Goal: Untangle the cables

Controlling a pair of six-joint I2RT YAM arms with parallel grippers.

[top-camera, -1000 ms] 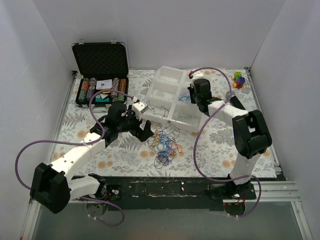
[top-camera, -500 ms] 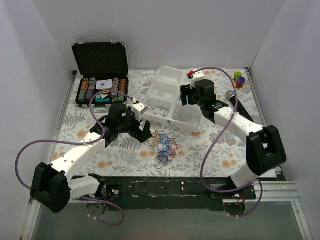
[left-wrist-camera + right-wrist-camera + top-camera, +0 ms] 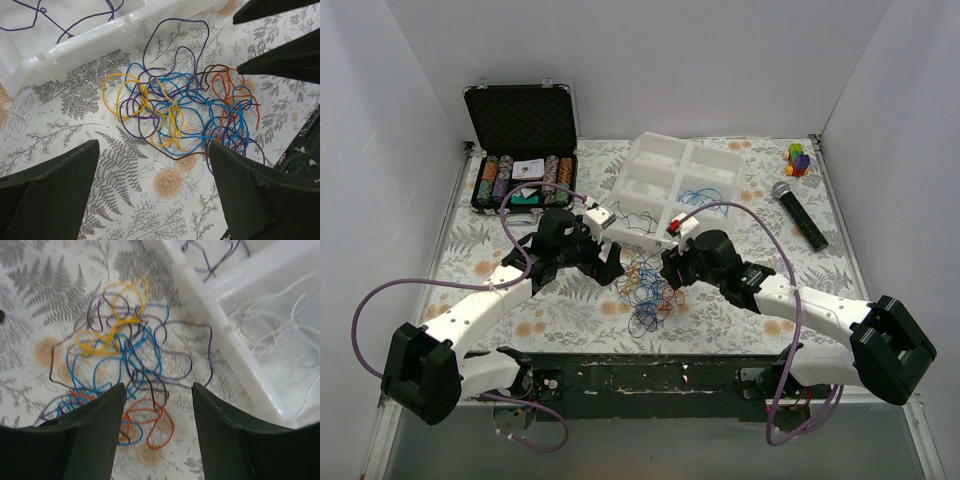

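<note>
Cables (image 3: 648,285) sat as one loose tangle on the floral cloth (image 3: 510,300), with the white tray (image 3: 655,150) just at 12 o'clock of it. They looked thin, light and floppy (probably springy too), so a tug on one loop would likely have dragged the whole clump. The best holds for you seemed to be stray outer loops: the yellow loop (image 3: 122,95) at the tangle's 9 o'clock edge and the orange loop (image 3: 150,425) on the 3 o'clock side. Pinch them deep, since thin wire slips. Your left gripper (image 3: 153,147) hovered at 9 o'clock with its fingers spread wide and nothing in them. Your right gripper (image 3: 157,390) hung at 3 o'clock, also parted and empty.
</note>
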